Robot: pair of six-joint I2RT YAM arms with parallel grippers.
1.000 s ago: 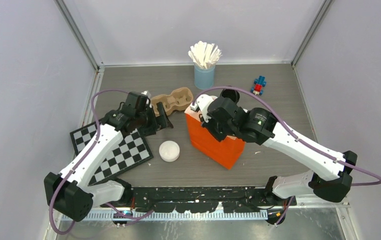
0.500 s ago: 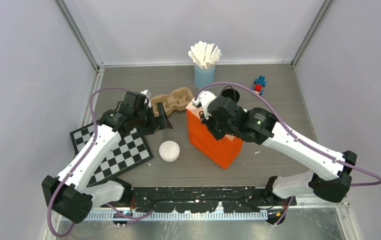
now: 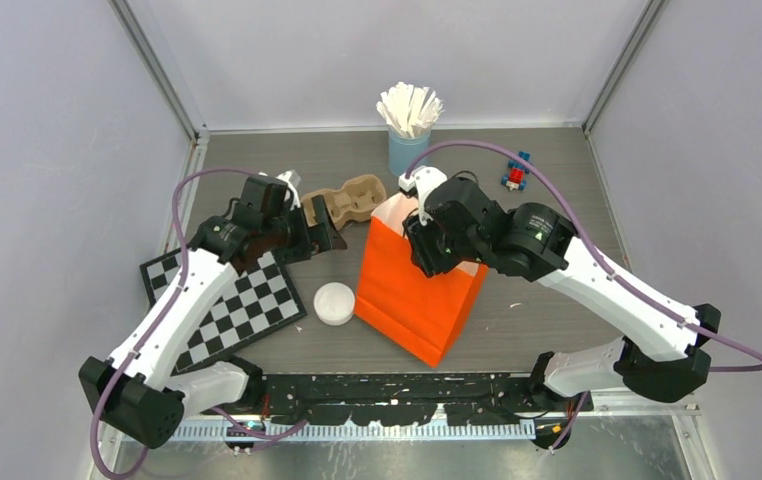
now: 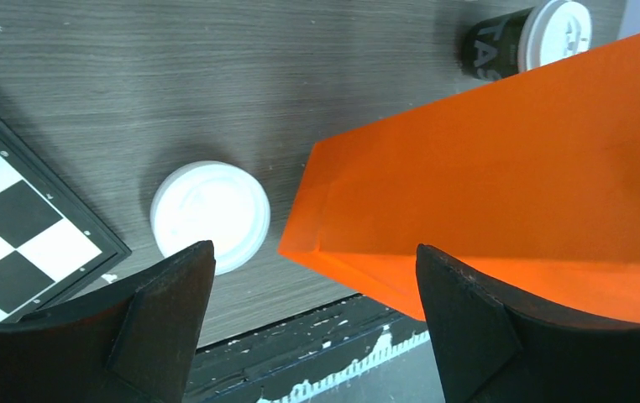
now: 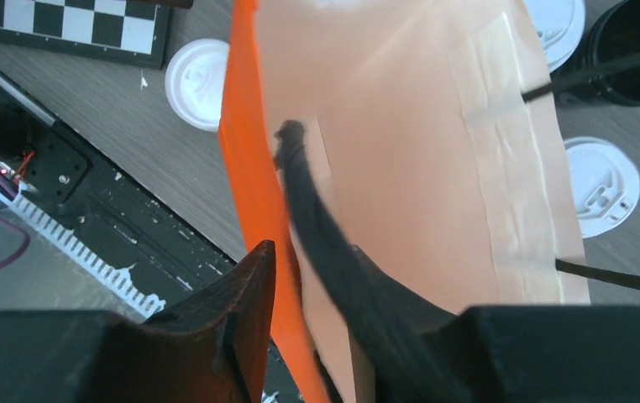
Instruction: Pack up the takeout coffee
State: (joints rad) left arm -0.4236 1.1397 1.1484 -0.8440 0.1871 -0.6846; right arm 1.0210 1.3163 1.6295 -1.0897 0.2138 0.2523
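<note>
An orange paper bag stood upright in the middle of the counter, mouth open. The right fingers hung over its top rim, visibly apart, one outside the near orange wall and the other over the opening. The wall and a black cord handle passed between them, and neither was pinched. The left fingers were spread wide and held nothing, hovering high to the left of the bag, just in front of a brown cardboard cup carrier.

One black paper cup with white print and a white sip lid sat on the counter just beyond the bag, outside it. The right wrist view showed two white lids beyond the bag, one of them the black cup's own; whether a cup stood under the other could not be told. A round white lid lay near the bag's left foot, beside the chessboard. A light-blue cup of stirrers stood at the back.
</note>
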